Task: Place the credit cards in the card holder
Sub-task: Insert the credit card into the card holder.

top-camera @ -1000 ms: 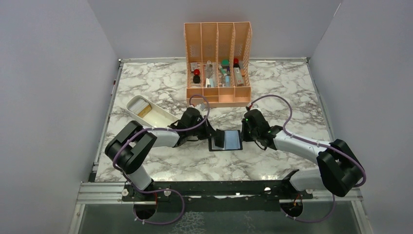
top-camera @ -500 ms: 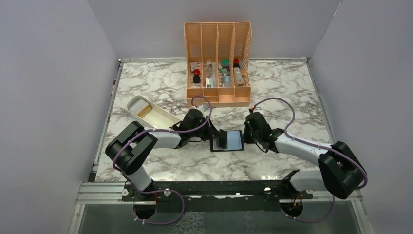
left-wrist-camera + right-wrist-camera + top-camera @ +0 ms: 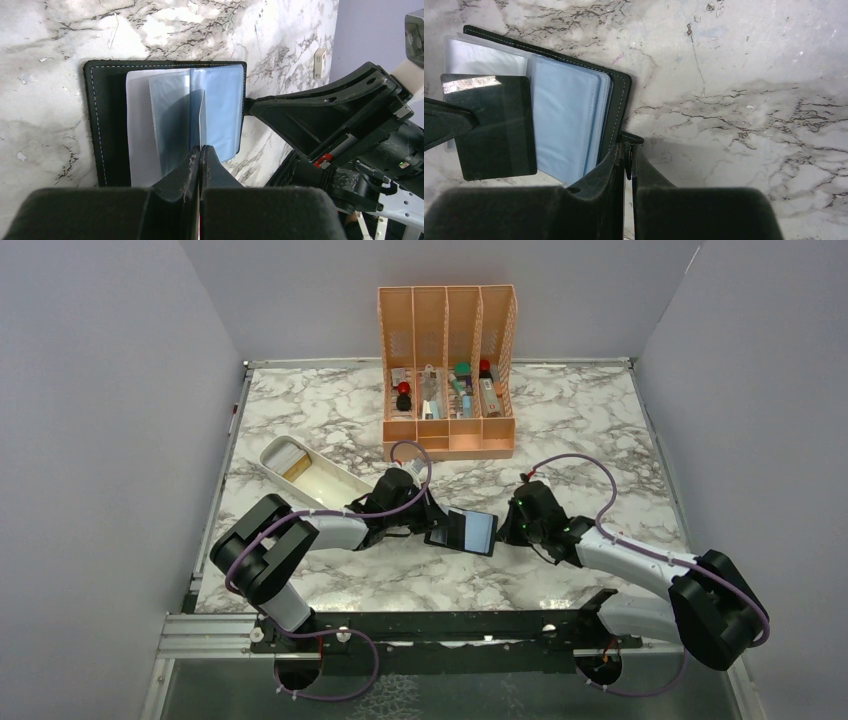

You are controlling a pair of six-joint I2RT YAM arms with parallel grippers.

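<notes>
Step in hand, I judge: seating 1 card. The left gripper (image 3: 200, 157) is pinched shut on a dark card (image 3: 489, 125), held over the card holder (image 3: 100, 135), which lies open on the marble table (image 3: 560, 430) between the 2 arms, bluish sleeves up. The right gripper (image 3: 628, 150) is clamped on its clasp tab (image 3: 629, 137). Next calls for finding a sleeve mouth and sliding the card in flat. Farther back, the white tray (image 3: 325, 485) seems to hold a tan card (image 3: 297, 469).

Nothing readable anywhere, honestly. The card holder (image 3: 220, 115) pockets are blank, the dark credit card (image 3: 489, 125) just shows glare, and the orange organiser (image 3: 447, 315) behind the card holder holds bits too small to read.
</notes>
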